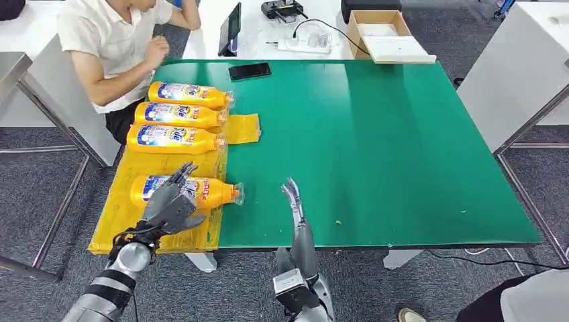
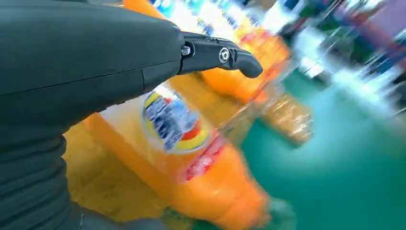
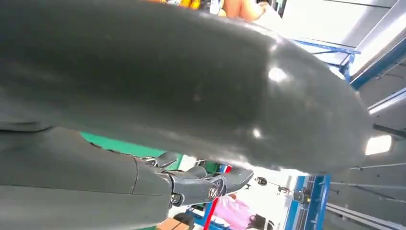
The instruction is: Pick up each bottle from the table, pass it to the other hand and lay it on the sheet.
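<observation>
We see the left hand (image 1: 173,201), fingers spread and holding nothing, over the nearest glossy orange bottle (image 1: 201,191) on the crinkled yellow sheet (image 1: 117,211); the right hand (image 1: 293,198) is empty, extended edge-on.

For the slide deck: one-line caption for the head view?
Left hand over the nearest bottle on the yellow sheet; right hand open above the green table.
</observation>
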`<action>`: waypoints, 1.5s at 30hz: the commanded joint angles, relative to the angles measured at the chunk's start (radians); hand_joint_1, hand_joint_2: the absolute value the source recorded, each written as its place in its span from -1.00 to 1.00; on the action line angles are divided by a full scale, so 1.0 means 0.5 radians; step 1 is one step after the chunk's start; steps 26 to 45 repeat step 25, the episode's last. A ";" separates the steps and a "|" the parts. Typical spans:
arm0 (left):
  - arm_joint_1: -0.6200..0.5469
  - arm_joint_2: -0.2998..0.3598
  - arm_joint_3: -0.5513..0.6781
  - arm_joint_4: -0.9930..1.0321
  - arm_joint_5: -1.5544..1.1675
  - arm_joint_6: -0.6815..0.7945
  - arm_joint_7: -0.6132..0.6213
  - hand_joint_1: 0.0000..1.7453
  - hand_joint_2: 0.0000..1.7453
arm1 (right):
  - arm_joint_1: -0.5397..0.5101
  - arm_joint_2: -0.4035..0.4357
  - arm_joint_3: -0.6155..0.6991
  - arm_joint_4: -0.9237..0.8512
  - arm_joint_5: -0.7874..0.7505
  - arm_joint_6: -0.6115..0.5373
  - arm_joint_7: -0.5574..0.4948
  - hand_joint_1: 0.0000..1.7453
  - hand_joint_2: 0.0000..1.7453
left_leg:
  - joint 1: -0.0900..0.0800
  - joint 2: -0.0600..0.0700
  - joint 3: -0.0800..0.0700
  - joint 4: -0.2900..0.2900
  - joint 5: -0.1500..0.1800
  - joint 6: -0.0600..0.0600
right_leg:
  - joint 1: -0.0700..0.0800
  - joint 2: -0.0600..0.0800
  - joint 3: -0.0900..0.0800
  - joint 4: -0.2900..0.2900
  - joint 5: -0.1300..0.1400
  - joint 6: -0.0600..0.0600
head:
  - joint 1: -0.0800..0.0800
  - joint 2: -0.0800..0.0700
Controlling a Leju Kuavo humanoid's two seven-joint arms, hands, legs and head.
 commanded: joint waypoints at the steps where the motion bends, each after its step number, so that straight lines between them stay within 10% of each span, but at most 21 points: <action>1: 0.288 -0.224 0.148 -0.603 0.621 -0.010 -0.281 -1.00 1.00 | 0.021 -0.039 0.067 0.023 -0.022 -0.082 -0.063 -1.00 -1.00 | 0.001 0.001 0.007 0.000 -0.006 -0.001 | 0.001 -0.004 0.008 -0.001 -0.006 -0.002 | 0.001 -0.001; 7: 0.462 -0.318 0.181 -0.925 1.605 -0.589 -0.269 -1.00 1.00 | 0.084 -0.092 0.032 -0.321 -0.211 0.080 -0.063 -1.00 -1.00 | 0.001 0.002 -0.001 0.001 -0.003 -0.002 | 0.002 0.001 0.000 0.000 -0.001 -0.002 | 0.000 -0.001; 10: 0.568 -0.362 0.172 -1.023 1.699 -0.580 -0.262 -1.00 1.00 | 0.150 -0.108 -0.034 -0.336 -0.197 0.168 -0.063 -1.00 -1.00 | 0.000 -0.002 0.000 0.001 -0.003 -0.001 | 0.001 -0.002 0.001 -0.001 -0.003 -0.001 | 0.001 -0.001; 14: 0.730 -0.412 0.075 -1.171 1.654 -0.487 -0.277 -1.00 1.00 | 0.210 -0.073 -0.129 -0.491 0.024 -0.390 -0.063 -1.00 -1.00 | 0.000 0.002 0.008 -0.001 -0.008 -0.002 | 0.001 -0.001 0.008 -0.002 -0.007 -0.003 | 0.000 0.000; 45: 0.805 -0.416 0.019 -1.101 1.621 -0.368 -0.282 -1.00 1.00 | 0.215 -0.045 -0.233 -0.335 -0.068 -0.390 -0.063 -1.00 -1.00 | 0.001 0.000 0.002 -0.002 -0.003 -0.002 | 0.001 -0.002 0.002 -0.004 -0.002 -0.002 | 0.000 0.000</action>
